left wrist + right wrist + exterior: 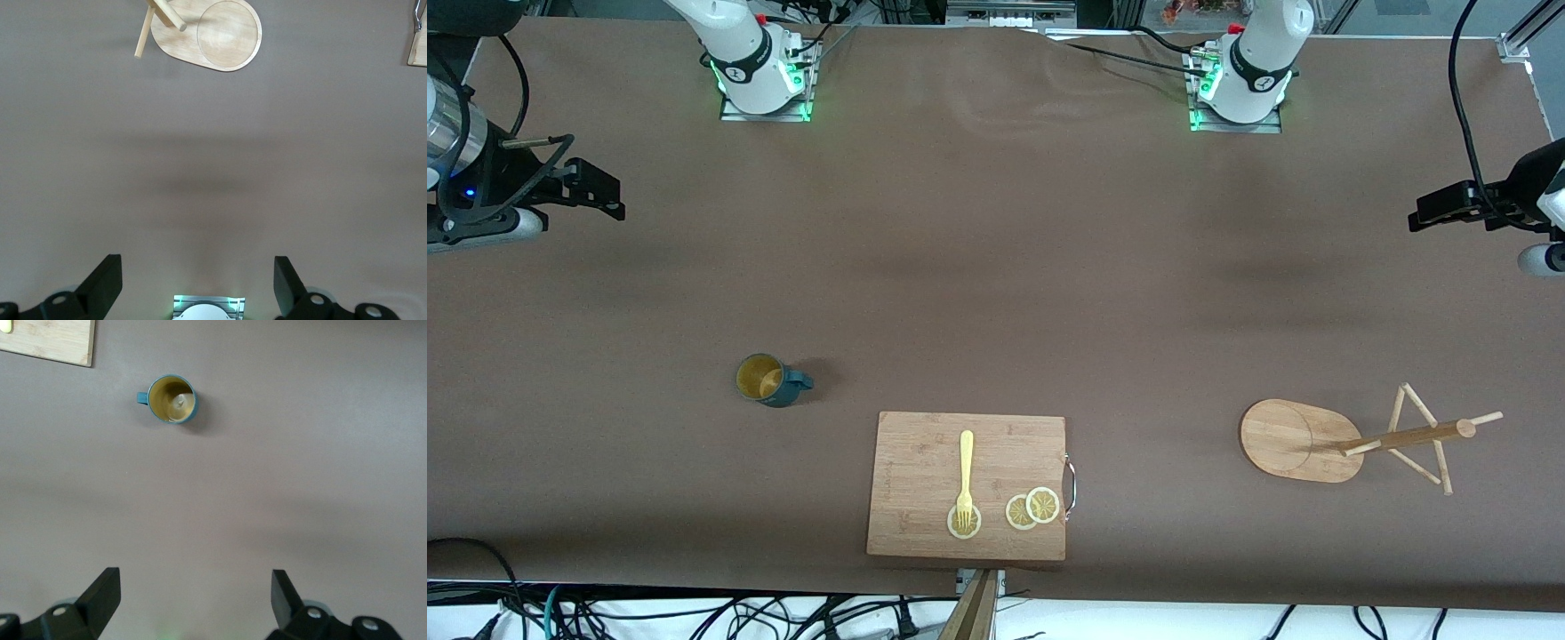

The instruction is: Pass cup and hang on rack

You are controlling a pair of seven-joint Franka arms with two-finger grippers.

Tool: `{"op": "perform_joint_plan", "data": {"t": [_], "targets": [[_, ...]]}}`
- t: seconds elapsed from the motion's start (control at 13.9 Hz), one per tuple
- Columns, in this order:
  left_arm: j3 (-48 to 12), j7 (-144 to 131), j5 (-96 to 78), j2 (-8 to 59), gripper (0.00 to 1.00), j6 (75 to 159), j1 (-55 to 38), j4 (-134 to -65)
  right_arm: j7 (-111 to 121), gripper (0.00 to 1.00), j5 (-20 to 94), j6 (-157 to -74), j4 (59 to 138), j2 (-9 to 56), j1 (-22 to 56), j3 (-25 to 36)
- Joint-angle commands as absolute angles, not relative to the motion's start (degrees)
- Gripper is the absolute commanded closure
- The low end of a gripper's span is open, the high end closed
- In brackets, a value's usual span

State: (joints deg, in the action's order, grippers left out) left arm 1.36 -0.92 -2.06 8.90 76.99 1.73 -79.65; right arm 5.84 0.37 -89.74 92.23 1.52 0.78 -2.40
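**Operator:** On my front feed, the small dark teal cup (766, 380) with ribbed outside and yellowish-tan inside stands upright on the brown matte desk (996, 267), toward the right arm's end. Its single side handle points toward the rectangular bamboo cutting board (925, 462). The light wooden rack (1303, 441), with a flat oval base, central pole and thin dowel pegs, stands toward the left arm's end, well apart from the cup.

**Supervisor:** Pincer status?

**Operator:** I read the left pincer (198, 283) as spread wide and holding nothing; it is over bare desk. The right pincer (195, 600) is likewise spread wide and empty, over bare desk near the cup. Both arms wait at the desk's ends.

**Supervisor:** What differs between views?

**Operator:** The right wrist view looks straight down into the cup (172, 399) and shows a pale glint on its inner floor; I cannot tell what that is. The left wrist view shows the rack's base (220, 37) with a circular inlay line, but its pole and pegs are cut off at the frame edge. Only the front view shows all the board's contents: a pale yellow fork (965, 476) and three lemon slices (1032, 508), the fork's tines resting on one slice. A metal handle (1070, 484) sits on the board's edge.
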Motion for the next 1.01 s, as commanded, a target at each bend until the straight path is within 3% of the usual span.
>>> {"op": "perform_joint_plan", "data": {"t": [0.0, 0.93], "targets": [[1.05, -1.41, -2.64, 9.58, 0.0, 76.82, 2.29, -78.22, 5.45, 0.0, -0.08, -89.73, 92.2, 0.71, 0.18, -2.81], [0.97, -1.41, -2.55, 9.58, 0.0, 76.82, 2.2, -78.22, 4.92, 0.0, -1.32, -89.47, 89.74, 2.55, 1.14, -3.34]]}}
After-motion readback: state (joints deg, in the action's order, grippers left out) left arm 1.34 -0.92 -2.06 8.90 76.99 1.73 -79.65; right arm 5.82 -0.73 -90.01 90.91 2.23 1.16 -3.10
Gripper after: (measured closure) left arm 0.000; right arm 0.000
